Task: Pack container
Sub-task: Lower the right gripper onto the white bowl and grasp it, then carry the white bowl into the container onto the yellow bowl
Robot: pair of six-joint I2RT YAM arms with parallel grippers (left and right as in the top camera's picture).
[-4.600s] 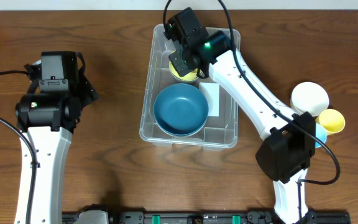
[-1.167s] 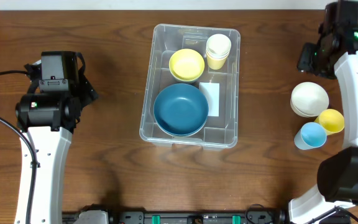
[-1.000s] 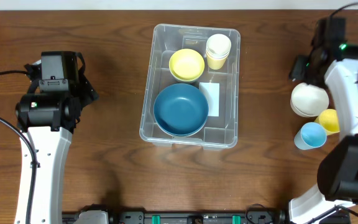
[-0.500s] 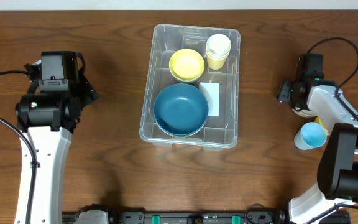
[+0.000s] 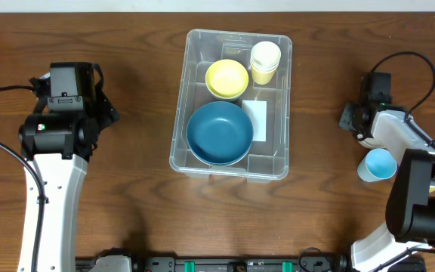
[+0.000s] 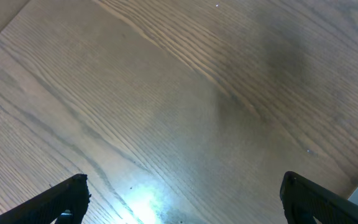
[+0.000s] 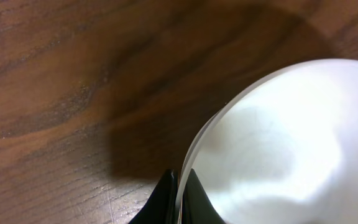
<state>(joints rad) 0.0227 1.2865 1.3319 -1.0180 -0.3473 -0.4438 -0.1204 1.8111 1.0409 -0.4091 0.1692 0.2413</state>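
- One container (image 5: 270, 155) at the centre of the table (image 5: 127, 45), mouth up, long axis running far edge to near edge.
- Right gripper (image 7: 179, 194) pinched on the white bowl (image 7: 278, 143) rim.
- Left gripper (image 6: 185, 196) spread wide, empty.

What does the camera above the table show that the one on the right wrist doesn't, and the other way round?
Only the overhead view shows the clear container holding a blue bowl, a yellow bowl and cream cups, plus a blue cup standing outside it and the left arm. Only the right wrist view shows the right claw pinched shut on the rim of a white bowl; from above, the arm hides that grip. Both show the brown wooden table.
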